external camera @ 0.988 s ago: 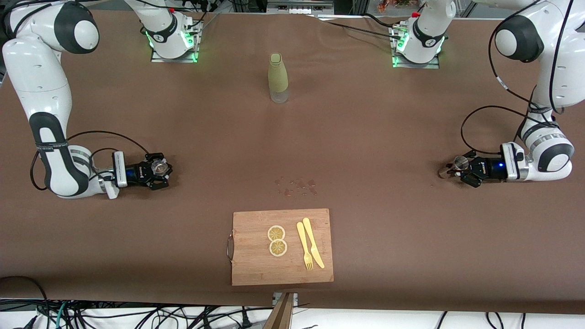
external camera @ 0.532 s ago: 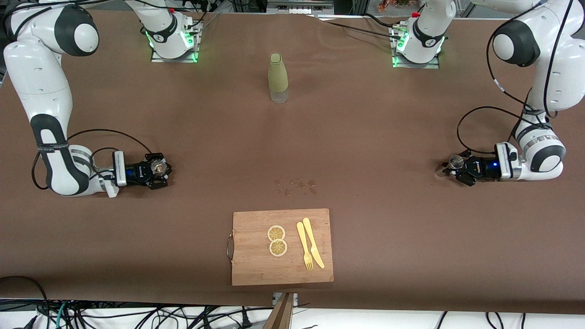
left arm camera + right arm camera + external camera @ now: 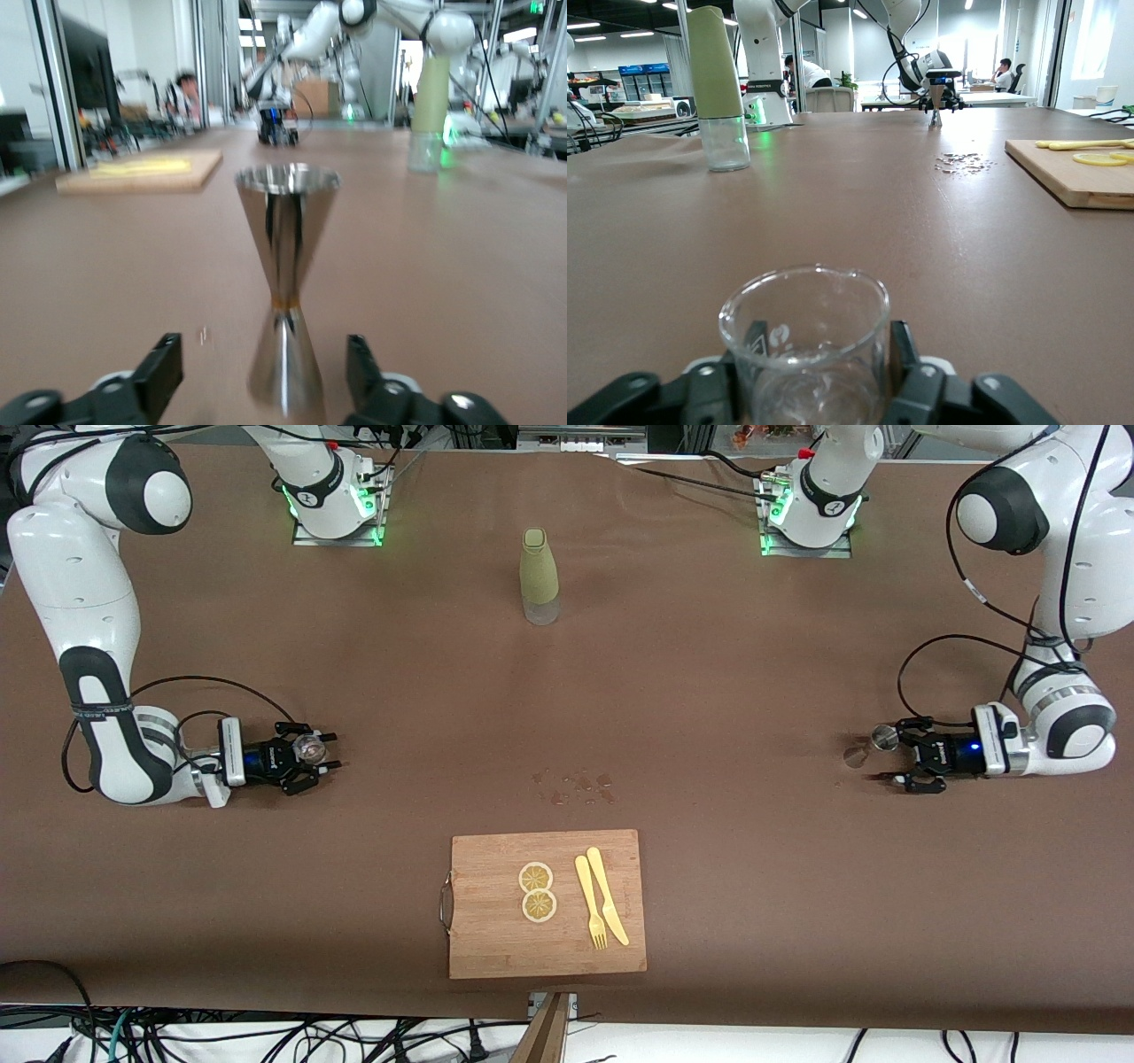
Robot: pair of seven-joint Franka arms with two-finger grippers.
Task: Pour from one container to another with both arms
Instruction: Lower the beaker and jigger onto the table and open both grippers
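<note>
2 tools have just let go: the left tool (image 3: 911, 755) stands spread around the jigger (image 3: 882, 737), the right tool (image 3: 310, 756) likewise around the glass (image 3: 308, 747), both back on the surface (image 3: 709, 691), suggesting pouring is finished.

My gripper (image 3: 811, 390): low at the table, my fingers spread to either side of the glass cup (image 3: 804, 341), apart from it.
Glass cup: upright on the brown table (image 3: 859, 204).
Bottle (image 3: 718, 88): olive-green, standing.
Cutting board (image 3: 1076, 177): wooden, carrying yellow pieces.
Other gripper (image 3: 937, 93): far off, jigger (image 3: 935, 115) beside it.
</note>
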